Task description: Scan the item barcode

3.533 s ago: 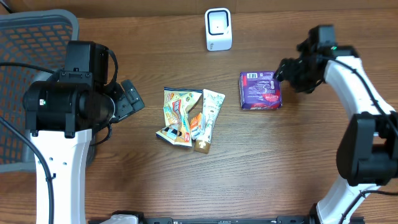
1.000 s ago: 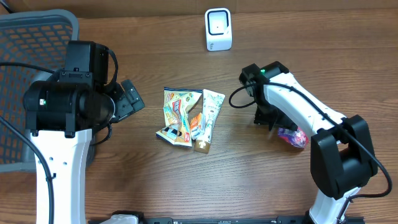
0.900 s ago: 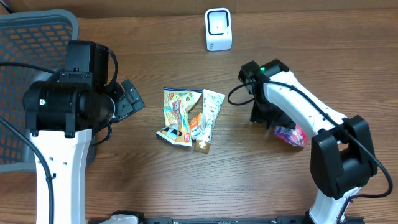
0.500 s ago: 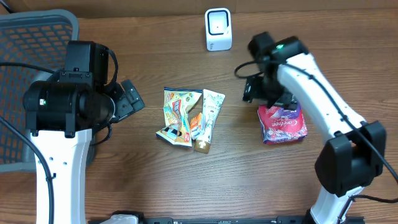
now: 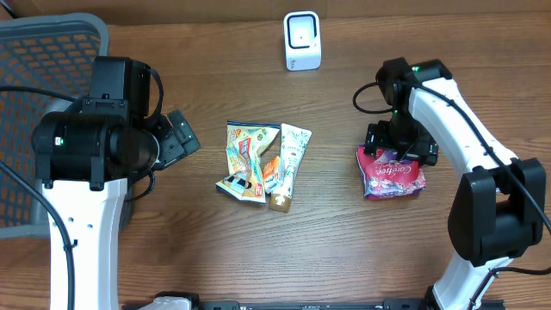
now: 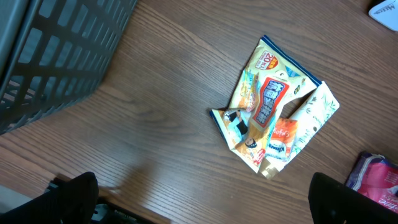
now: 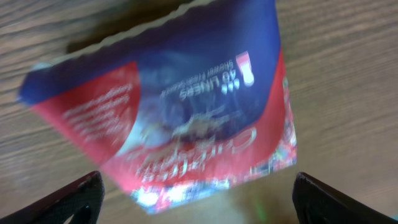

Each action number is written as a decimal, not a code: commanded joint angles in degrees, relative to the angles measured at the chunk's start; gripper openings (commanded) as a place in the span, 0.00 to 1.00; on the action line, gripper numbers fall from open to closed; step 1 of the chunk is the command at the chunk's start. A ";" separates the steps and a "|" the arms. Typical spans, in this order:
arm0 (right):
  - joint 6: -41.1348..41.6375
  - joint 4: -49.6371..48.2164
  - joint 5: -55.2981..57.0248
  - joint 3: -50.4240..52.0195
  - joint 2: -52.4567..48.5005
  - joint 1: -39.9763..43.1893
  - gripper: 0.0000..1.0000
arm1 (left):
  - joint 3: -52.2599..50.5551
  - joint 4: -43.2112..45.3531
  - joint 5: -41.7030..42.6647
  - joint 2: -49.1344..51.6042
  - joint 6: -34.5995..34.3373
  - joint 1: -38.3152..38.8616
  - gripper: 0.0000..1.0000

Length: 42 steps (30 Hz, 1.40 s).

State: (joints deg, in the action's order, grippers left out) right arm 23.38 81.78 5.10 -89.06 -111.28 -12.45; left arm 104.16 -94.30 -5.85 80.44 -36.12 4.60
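As seen from the right wrist camera, the purple-and-red packet (image 7: 186, 106) fills most of the frame, blurred, lying flat on the wooden worktop (image 7: 354, 68). Two dark fingertips show at the lower left and lower right corners of that view. They stand wide apart with the packet's lower edge between and beyond them, and nothing is clamped. Overhead, the right fingers (image 5: 398, 143) sit over the packet's upper edge, right of centre in the frame. Whether they touch the wrapper cannot be told. The packet's red printed face is turned up.

From the left wrist camera, fingertips likewise show only at the two lower corners, spread wide with bare worktop between them. Overhead, the left fingers (image 5: 182, 138) hang at centre left, holding nothing, well apart from all goods.

Beyond them, at frame centre, a pile of pouches (image 5: 263, 164) lies on the worktop. It comprises a yellow printed sachet, a pale green-and-white tube pouch and a small orange sachet, all overlapping. Pile and packet are apart, with bare wood between.

Farther back, at the upper centre of the overhead frame, a white barcode scanner (image 5: 302, 40) stands upright near the worktop's rear edge, well apart from the packet. A grey mesh basket (image 5: 52, 43) occupies the upper left corner, behind the left arm.
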 commanded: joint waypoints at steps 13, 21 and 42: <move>-29.70 -9.73 -30.95 5.92 0.26 19.19 0.92 | -0.24 0.04 -0.72 0.13 -1.18 -0.31 1.00; -29.75 -17.99 -32.22 14.82 0.24 19.43 0.79 | -0.24 0.04 -0.72 0.13 -1.18 -0.31 0.99; -10.45 -28.89 -50.12 15.50 0.24 15.89 0.04 | -0.24 0.04 -0.72 0.13 -1.18 -0.31 1.00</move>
State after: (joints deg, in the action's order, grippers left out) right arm 7.79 55.86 -33.69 -73.73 -111.28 4.60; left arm 104.16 -94.30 -5.85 80.44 -36.12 4.60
